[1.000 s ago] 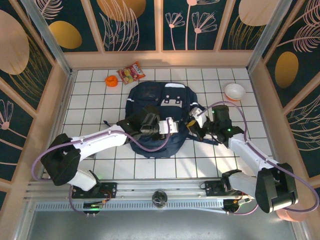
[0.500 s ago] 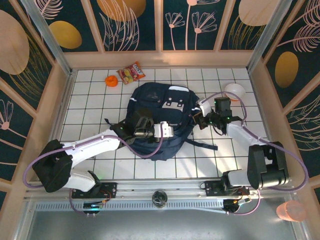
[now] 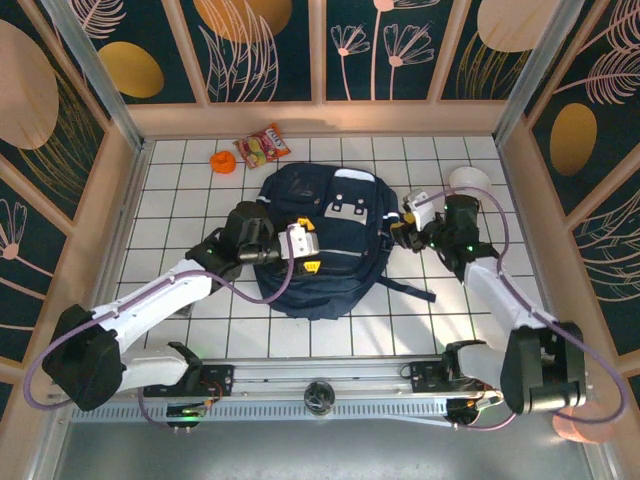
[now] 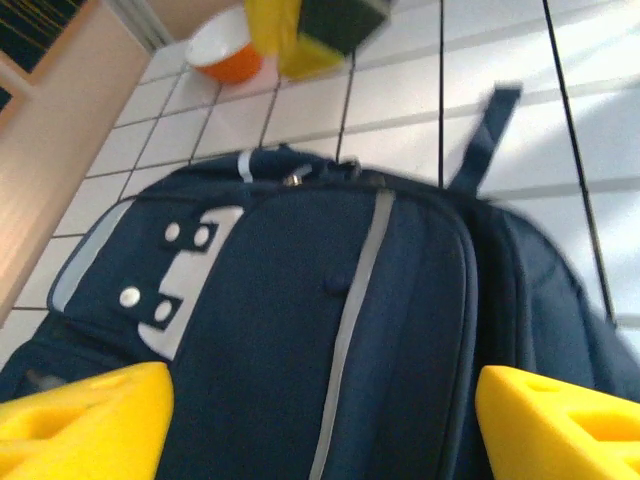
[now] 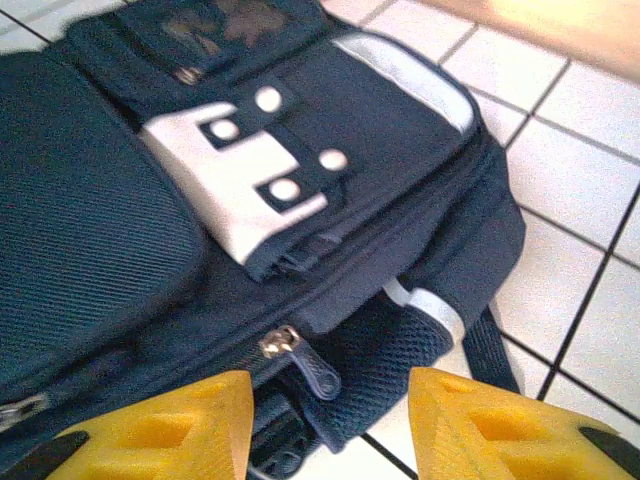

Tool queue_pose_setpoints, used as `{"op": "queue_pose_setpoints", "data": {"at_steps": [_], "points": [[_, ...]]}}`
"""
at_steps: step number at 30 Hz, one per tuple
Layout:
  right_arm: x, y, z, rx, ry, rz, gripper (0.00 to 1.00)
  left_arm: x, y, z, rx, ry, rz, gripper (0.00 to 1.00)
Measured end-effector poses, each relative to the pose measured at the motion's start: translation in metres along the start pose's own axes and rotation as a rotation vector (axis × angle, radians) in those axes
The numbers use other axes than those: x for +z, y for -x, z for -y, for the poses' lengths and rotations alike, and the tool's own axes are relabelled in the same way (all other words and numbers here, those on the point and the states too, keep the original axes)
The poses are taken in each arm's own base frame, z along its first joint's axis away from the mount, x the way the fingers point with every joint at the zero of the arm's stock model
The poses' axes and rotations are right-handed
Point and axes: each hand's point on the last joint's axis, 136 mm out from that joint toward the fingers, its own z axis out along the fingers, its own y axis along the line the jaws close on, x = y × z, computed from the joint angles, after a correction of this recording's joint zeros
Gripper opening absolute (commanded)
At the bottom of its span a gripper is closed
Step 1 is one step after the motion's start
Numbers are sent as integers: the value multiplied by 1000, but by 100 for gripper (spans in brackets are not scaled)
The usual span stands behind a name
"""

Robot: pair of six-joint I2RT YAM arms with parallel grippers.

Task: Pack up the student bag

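Tiled table (image 3: 180, 190): student bag (image 3: 340, 250) beneath left hand (image 3: 305, 245), beside right hand (image 3: 403, 232).

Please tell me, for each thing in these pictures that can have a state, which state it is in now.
student bag: lying flat, front side up; the zip seen from the right wrist looks closed.
left gripper: open, over the bag, holding nothing.
right gripper: open, at the bag's side zip, holding nothing.
white bowl: upright.
snack packet: lying flat.
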Motion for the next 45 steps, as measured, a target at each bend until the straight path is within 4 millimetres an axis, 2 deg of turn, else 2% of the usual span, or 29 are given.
{"op": "queue_pose_setpoints", "data": {"at_steps": [6, 10, 13, 15, 18, 19, 22, 29, 36, 45], "points": [[-6, 5, -37, -84, 86, 43, 44, 10, -32, 23, 42, -105, -109, 83], [-4, 3, -48, -106, 121, 39, 44, 15, -45, 25, 68, -132, -160, 79], [-4, 3, -51, -113, 134, 43, 43, 20, -55, 22, 93, -128, -204, 59], [-4, 4, -54, -118, 144, 46, 43, 23, -64, 18, 102, -112, -240, 38], [-4, 5, -56, -124, 156, 50, 44, 24, -66, 14, 110, -86, -255, 7], [-4, 5, -56, -127, 157, 51, 44, 25, -65, 13, 114, -81, -253, 0], [-4, 5, -57, -140, 161, 52, 44, 24, -62, 10, 92, -65, -232, 0], [-4, 0, -63, -168, 188, 53, 48, -2, -36, -8, -56, 18, -36, 0], [-1, 2, -74, -184, 260, 81, 55, -9, -37, -10, -164, 20, 54, 0], [14, -17, -86, -151, 352, 35, 56, -12, -29, -15, -186, 17, 107, 0]]}}
